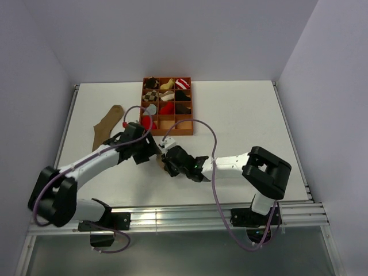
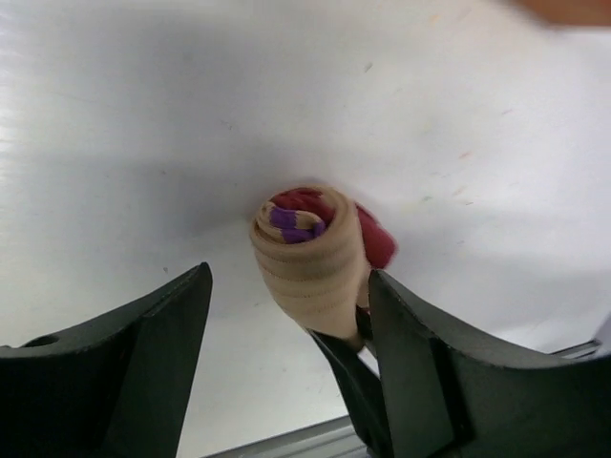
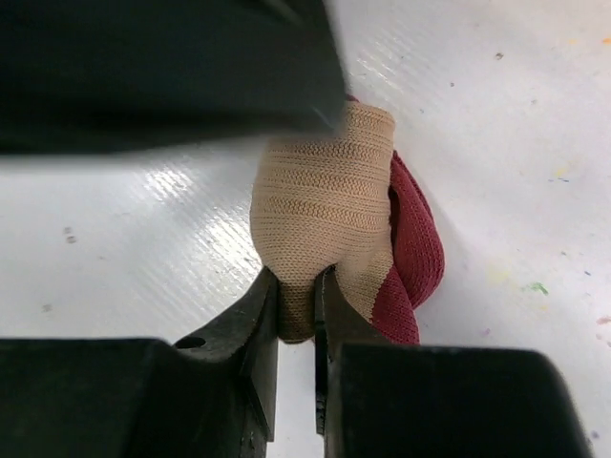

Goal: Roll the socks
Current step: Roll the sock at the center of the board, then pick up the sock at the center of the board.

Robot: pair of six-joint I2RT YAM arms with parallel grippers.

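The beige sock with maroon toe and heel point(image 2: 310, 258) is rolled into a tight bundle on the white table. My right gripper point(image 3: 297, 305) is shut on a fold of its beige fabric point(image 3: 325, 210). My left gripper point(image 2: 286, 315) is open, its fingers point(image 2: 143, 353) straddling the roll, which sits close to the right-hand finger. In the top view both grippers meet at the roll point(image 1: 160, 160) near the table's middle front. The plain brown sock point(image 1: 108, 123) lies flat at the left. A red sock point(image 1: 148, 122) shows partly behind the left arm, in the box.
An orange compartment box point(image 1: 167, 130) holding several small sock bundles stands at the back middle. My left arm's dark body point(image 3: 162, 67) fills the top of the right wrist view. The table's near metal rail point(image 1: 190, 215) runs behind the arms.
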